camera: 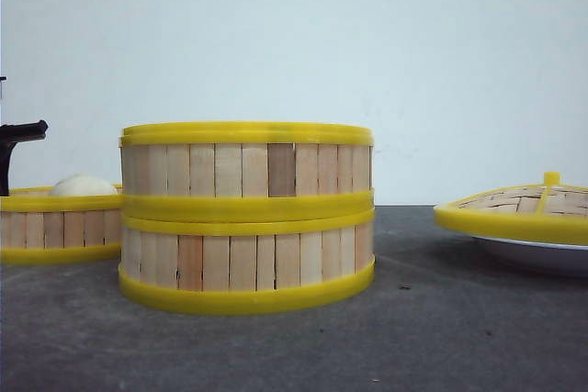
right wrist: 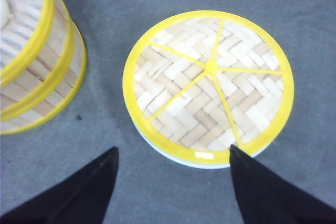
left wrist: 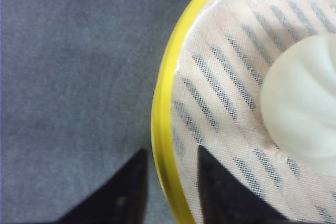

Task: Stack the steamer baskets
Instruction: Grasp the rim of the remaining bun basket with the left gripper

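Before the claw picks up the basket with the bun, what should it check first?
1. Left claw straddles the third basket's rim, one finger inside, one outside: ok.
2. Claw squeezed on the rim: not ok, a gap shows beside each finger.
3. Bun clear of the inner finger: ok.
4. Two-basket stack sits straight, rims lined up: ok.
5. Top of the stack free for another basket: cannot tell; something pale shows inside it in the right wrist view.
6. Right claw out of the way, open over the lid on the plate: ok.
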### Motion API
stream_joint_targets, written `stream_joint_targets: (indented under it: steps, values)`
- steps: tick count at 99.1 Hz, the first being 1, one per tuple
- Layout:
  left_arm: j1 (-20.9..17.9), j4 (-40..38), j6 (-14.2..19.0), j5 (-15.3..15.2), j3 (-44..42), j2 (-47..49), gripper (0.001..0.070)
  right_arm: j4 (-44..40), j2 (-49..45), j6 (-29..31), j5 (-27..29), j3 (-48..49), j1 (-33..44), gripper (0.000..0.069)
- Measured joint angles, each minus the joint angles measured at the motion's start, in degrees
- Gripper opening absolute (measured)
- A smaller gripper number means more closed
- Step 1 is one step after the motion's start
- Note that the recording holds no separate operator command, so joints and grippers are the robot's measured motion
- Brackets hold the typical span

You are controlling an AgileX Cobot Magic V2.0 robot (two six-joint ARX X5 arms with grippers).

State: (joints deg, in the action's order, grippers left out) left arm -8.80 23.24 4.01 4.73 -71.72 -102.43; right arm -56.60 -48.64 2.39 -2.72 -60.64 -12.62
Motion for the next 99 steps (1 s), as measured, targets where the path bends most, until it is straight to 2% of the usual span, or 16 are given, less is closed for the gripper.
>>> stream_joint_targets:
  steps: [11,29,45,67,84,99]
  values:
    - [-0.07,-1.11,0.11,-0.55,0.0,-0.09,0.0047,-2.38,3.67,1.11,0.0,0.0,0.0,0.0414]
    - [-0.68,-0.26,-0.76,-0.42,-1.27,-0.48,0.0028,-5.75,9.25,2.56,1.51,0.0,0.0,0.0414]
    - [-0.83,6.58,-2.54,-0.37,-7.69,-0.7,0.0028,-7.48,11.89,2.93,3.85,0.0,0.0,0.0414]
    - [-0.94,16.48,-4.9,0.46,-20.63,-0.68,0.0028,-7.54,12.04,3.06,4.07,0.0,0.0,0.0414]
    - [-0.94,22.53,-4.92,4.92,-29.46,0.94,0.0028,-7.41,11.87,3.04,4.07,0.0,0.0,0.0414]
    - [-0.74,29.27,-4.92,13.38,-36.92,3.45,0.0028,-7.26,11.87,3.02,4.07,0.0,0.0,0.0414]
